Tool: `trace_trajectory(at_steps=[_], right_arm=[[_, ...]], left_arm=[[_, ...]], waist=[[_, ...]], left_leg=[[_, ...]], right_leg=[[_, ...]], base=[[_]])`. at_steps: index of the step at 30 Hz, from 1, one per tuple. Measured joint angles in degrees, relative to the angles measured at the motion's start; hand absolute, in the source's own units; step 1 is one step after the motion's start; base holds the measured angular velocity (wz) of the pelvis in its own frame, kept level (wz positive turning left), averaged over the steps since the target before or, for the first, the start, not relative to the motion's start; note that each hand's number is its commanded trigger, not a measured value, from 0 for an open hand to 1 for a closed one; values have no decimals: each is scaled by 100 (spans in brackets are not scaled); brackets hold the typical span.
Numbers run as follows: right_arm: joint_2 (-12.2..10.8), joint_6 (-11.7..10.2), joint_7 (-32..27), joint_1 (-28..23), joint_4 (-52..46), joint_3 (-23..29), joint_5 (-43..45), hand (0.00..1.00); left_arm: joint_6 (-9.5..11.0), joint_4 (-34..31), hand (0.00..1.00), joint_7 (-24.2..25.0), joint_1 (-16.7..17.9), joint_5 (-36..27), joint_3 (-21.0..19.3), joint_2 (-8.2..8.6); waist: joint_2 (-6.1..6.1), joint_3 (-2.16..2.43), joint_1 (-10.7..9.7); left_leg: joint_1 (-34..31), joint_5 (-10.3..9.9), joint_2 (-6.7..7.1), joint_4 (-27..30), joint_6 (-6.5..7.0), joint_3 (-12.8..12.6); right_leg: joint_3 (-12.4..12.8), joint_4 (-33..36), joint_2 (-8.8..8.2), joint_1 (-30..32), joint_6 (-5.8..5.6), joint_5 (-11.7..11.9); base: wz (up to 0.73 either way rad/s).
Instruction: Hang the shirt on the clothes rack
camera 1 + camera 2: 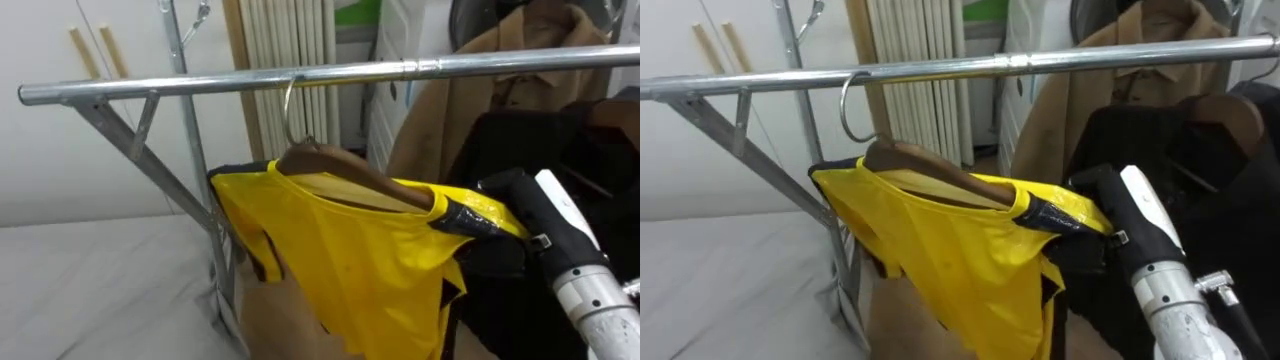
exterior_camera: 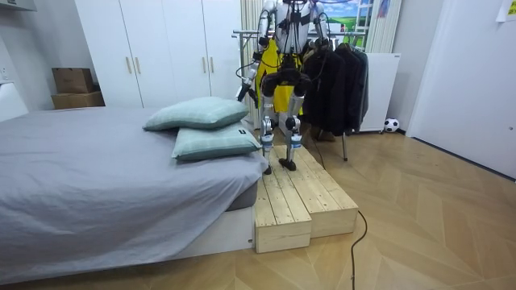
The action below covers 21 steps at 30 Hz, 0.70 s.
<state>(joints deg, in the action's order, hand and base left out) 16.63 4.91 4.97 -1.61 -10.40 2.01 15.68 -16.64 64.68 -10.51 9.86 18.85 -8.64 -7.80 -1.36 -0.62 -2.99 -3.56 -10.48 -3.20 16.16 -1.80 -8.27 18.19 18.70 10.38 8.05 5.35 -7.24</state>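
Yellow garment (image 1: 340, 260) on the hanger (image 1: 350, 175) is gripped at mid-right by the right robot hand (image 1: 490, 205), with the hook (image 1: 288, 105) not yet on the rail (image 1: 450, 66).

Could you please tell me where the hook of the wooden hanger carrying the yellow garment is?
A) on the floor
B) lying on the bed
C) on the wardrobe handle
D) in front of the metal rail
D: the hook of the wooden hanger is in front of the metal rail, with the yellow garment hanging below.
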Motion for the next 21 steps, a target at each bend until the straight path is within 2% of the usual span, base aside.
trace_trajectory(at_steps=[2, 5, 7, 8, 9, 10, 11, 14, 16, 21], right_arm=[[-24, 3, 5, 0, -32, 8, 4, 100], [-51, 17, 18, 11, -119, 27, -4, 100], [-103, 17, 18, 17, -116, 38, -2, 100], [-124, 18, 18, 30, -115, 36, 4, 100], [-163, 17, 19, 47, -115, 15, 5, 100], [-168, 17, 19, 39, -115, 9, 0, 100], [-165, 21, 19, 6, -115, 18, -20, 100], [-162, 21, 19, 14, -115, 35, -81, 100], [-162, 20, 21, 25, -116, 35, -176, 100], [-163, 20, 62, 54, -132, 33, -461, 100]], left_arm=[[58, 3, 0, -2, -3, -10, -2, 4], [73, 9, 0, -2, 49, -37, -2, 15], [75, 21, 0, -2, 94, -39, 0, 28], [75, 26, 0, -2, 118, -43, 2, 38], [75, 82, 0, -2, 125, -50, -2, 37], [76, 113, 0, -2, 123, -63, -2, 38], [90, 131, 0, -2, 124, -77, -3, 35], [131, 124, 0, 0, 126, -74, -16, 32], [154, 124, 0, 5, 153, -74, -18, 33], [173, 105, 0, 4, 183, -68, -25, 23]], waist=[[-3, 2, 22], [4, 3, 191], [16, -4, 228], [18, -4, 414], [14, -2, 563], [18, -4, 562], [36, 2, 489], [40, 2, 473], [24, 2, 491], [-107, 1, 500]], left_leg=[[41, -51, -6, -14, 30, -143], [150, -141, -107, -62, 52, -514], [214, -201, -150, -75, 54, -637], [289, -268, -184, -72, 33, -833], [350, -352, -196, -27, 8, -1013], [371, -380, -195, -13, 6, -1029], [402, -396, -188, -33, 4, -1003], [443, -388, -136, -79, 2, -861], [477, -388, -126, -85, 4, -859], [488, -393, -107, -94, 14, -862]], right_leg=[[97, -8, 9, -14, -35, 0], [302, -35, 74, -4, -82, 54], [180, -50, 49, 11, -79, 61], [-520, -78, -113, 97, -46, 68], [-1526, -120, -365, 147, 58, 34], [-1833, -125, -445, 132, 67, 4], [-1958, -149, -480, 38, 30, -34], [-1943, -284, -456, -113, 95, 0], [-1935, -307, -458, -148, 96, 0], [-1878, -338, -456, -143, 66, -38]], base=[[-30], [-48], [-48], [-89], [-86], [-36], [15], [12], [2], [-1]])
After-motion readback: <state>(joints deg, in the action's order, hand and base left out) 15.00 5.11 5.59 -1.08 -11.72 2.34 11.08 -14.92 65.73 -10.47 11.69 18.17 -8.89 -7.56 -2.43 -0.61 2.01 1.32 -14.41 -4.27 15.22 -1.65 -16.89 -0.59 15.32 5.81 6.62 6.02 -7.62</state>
